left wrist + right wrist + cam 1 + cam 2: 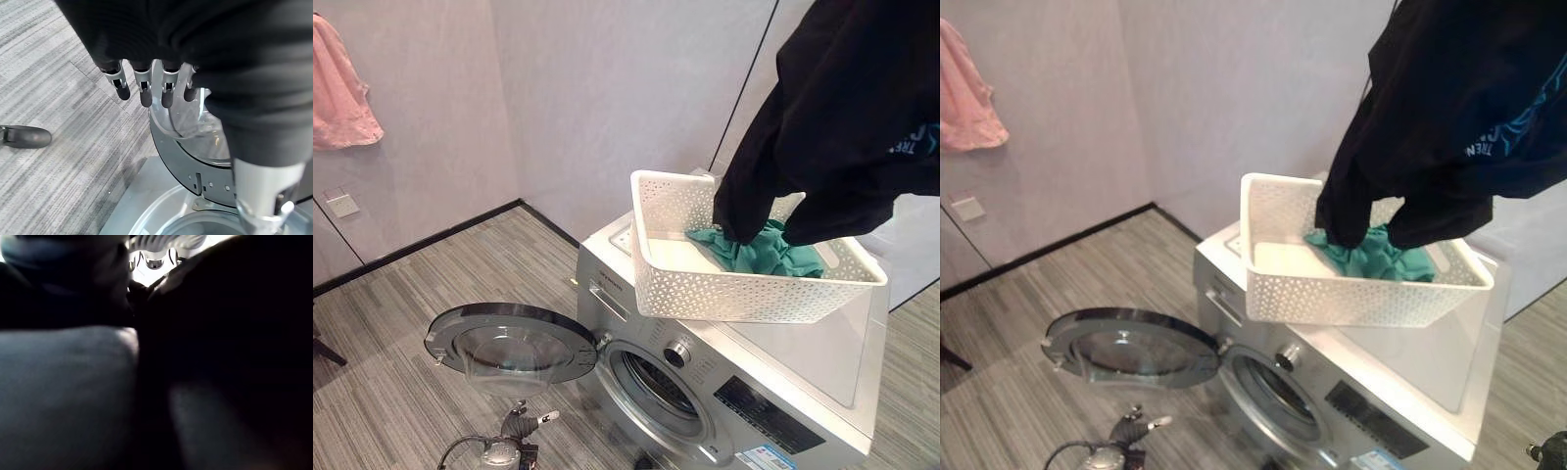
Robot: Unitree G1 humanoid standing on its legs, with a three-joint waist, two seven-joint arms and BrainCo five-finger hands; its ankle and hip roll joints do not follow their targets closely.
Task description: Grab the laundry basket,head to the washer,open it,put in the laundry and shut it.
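Black garment (pixel 842 108) hiding right hand, above basket (pixel 744 284)

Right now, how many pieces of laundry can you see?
3: a black garment hanging above the basket, a teal one in the basket, and a pink one on the wall. More may lie hidden under them.

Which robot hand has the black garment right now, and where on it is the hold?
The black garment hangs above the basket; the hold lies beyond the top edge, so cannot tell. Left robot hand holds nothing.
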